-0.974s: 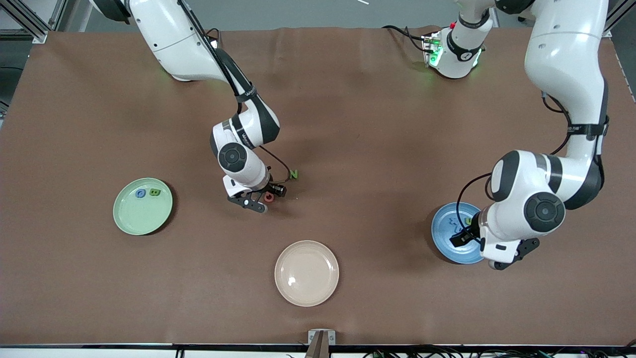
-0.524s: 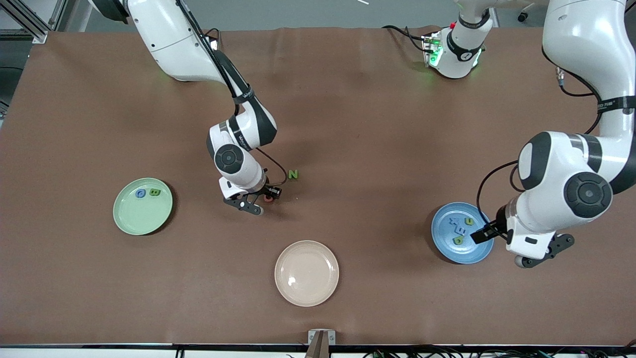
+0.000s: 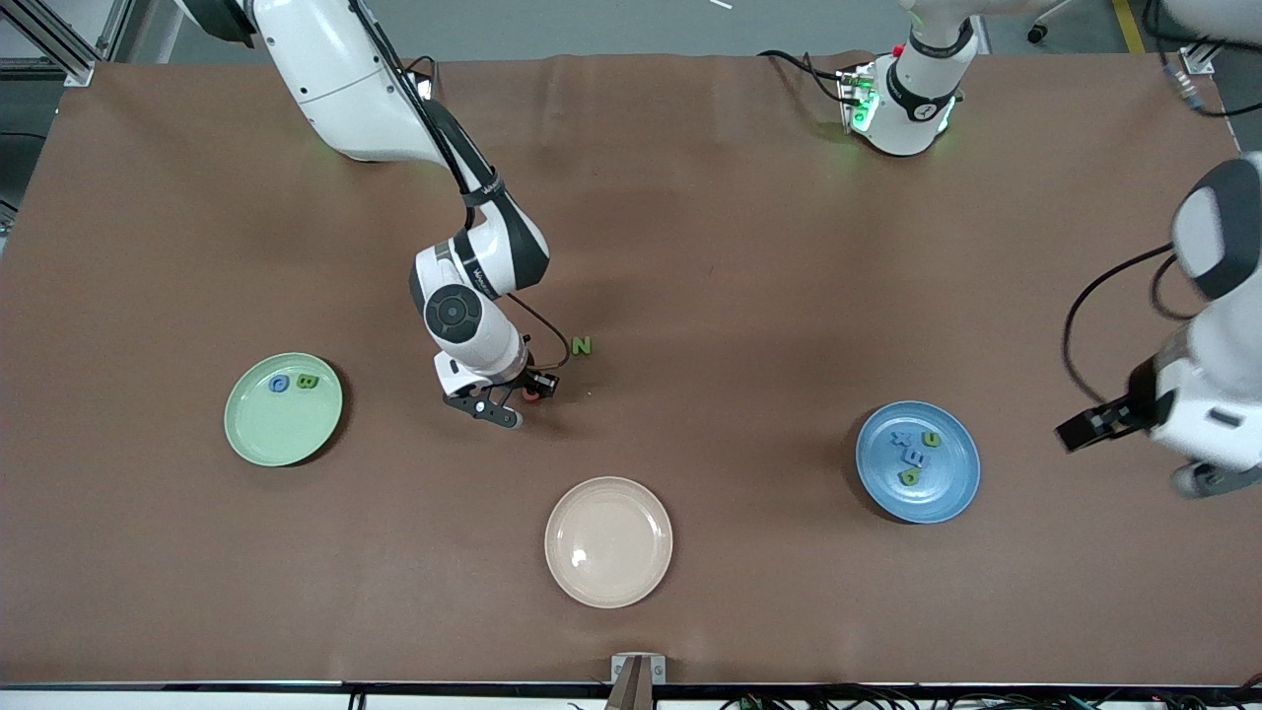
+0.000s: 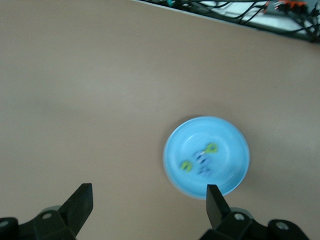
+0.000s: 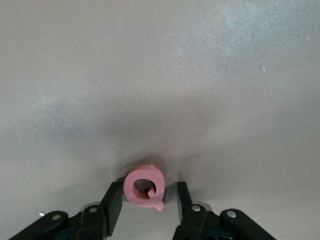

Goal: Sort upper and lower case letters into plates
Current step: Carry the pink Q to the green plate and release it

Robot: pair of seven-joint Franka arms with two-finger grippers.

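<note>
— So where did the right gripper (image 5: 147, 202) stand?
— Low over the brown table (image 3: 749, 247), with the small chunky pink toy letter Q (image 5: 144, 187) between its fingers (image 5: 113, 206). They sat close on either side of it; whether they had truly clamped it, I couldn't tell.
— And the left gripper (image 4: 150, 200)?
— Moving up through the air toward its own end of the table, fingers spread wide and empty, the round medium-blue plate (image 3: 961, 488) and its small letters out ahead of the fingertips.
— What could have gone wrong?
— I judged the Q might squirt out of the fingers if they pinched its round rim off-centre, or its little tail could catch and twist it. A slip might also knock the small green toy letter N (image 3: 583, 346), lying just beside the fingers.
— The other plates?
— A round pale mint-green plate (image 3: 258, 444) held a blue letter and a green one; a round cream-beige plate (image 3: 608, 541) lay bare. The brown covering looked smooth and matte, with grey floor past its edge.
</note>
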